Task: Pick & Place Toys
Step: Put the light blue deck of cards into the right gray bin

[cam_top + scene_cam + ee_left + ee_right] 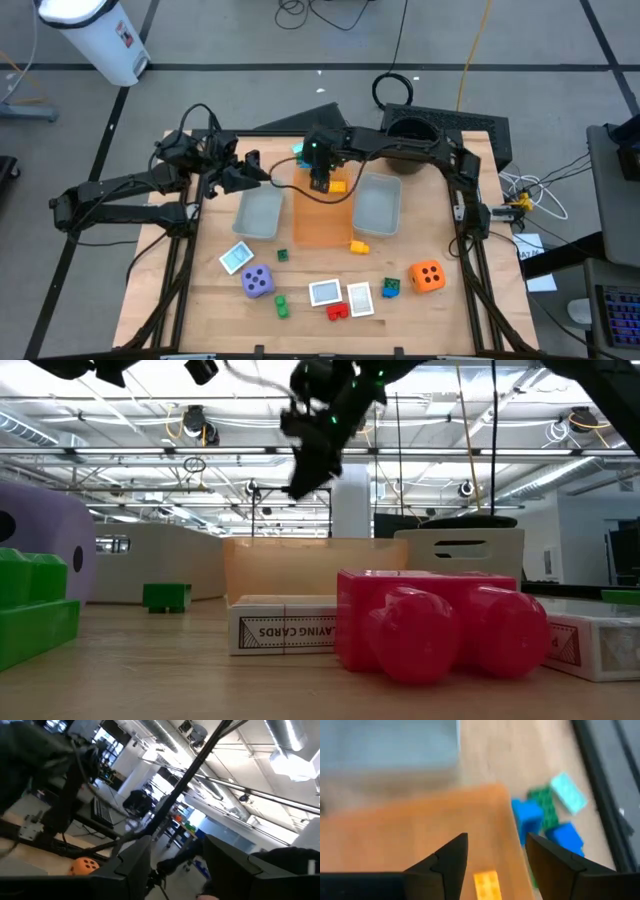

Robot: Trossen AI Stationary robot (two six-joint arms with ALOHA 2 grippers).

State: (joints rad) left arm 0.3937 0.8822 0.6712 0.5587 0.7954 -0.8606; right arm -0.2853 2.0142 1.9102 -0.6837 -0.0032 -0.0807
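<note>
Your right arm hides most of the brick pile (298, 150) behind the orange tray (322, 222). In the low view, the purple die (45, 545) is cut off at the edge.

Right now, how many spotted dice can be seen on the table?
2. The purple spotted die sits near the table's front left, beside a whitish card. The orange spotted die sits at the front right, next to a small green brick. None others show.
</note>
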